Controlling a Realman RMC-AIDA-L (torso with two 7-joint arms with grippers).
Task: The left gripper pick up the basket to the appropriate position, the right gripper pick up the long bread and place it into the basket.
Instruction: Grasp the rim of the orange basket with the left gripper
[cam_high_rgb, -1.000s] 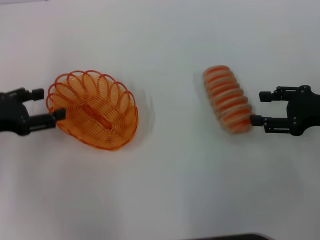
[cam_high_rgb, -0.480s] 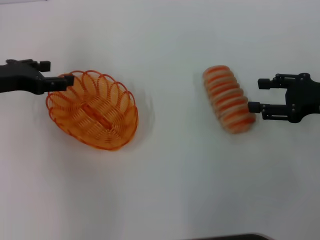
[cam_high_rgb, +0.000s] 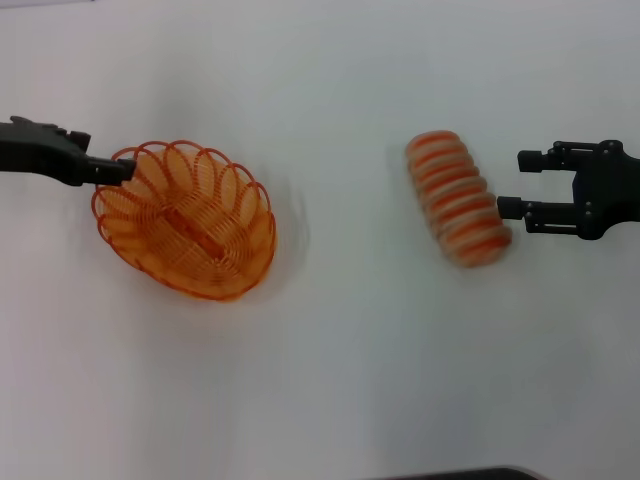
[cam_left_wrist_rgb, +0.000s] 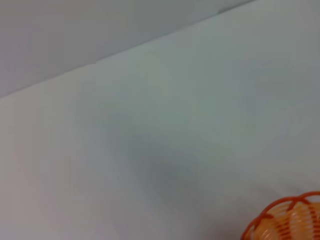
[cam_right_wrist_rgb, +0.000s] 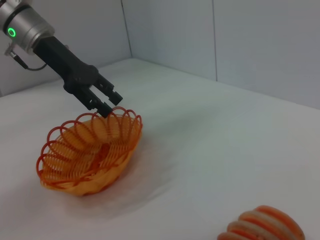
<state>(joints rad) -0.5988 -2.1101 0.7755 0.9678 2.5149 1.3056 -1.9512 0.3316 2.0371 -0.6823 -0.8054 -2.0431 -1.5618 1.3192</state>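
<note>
Orange wire basket sitting on the table, ungrabbed; I'm hovering left gripper at its rim, fingers parted. Long bread lying well apart, right gripper open beside it. Both picks pending.

I see a plain white tabletop filling the head view, with a dark strip at its near edge. Right wrist view shows pale grey wall panels behind the table.
</note>
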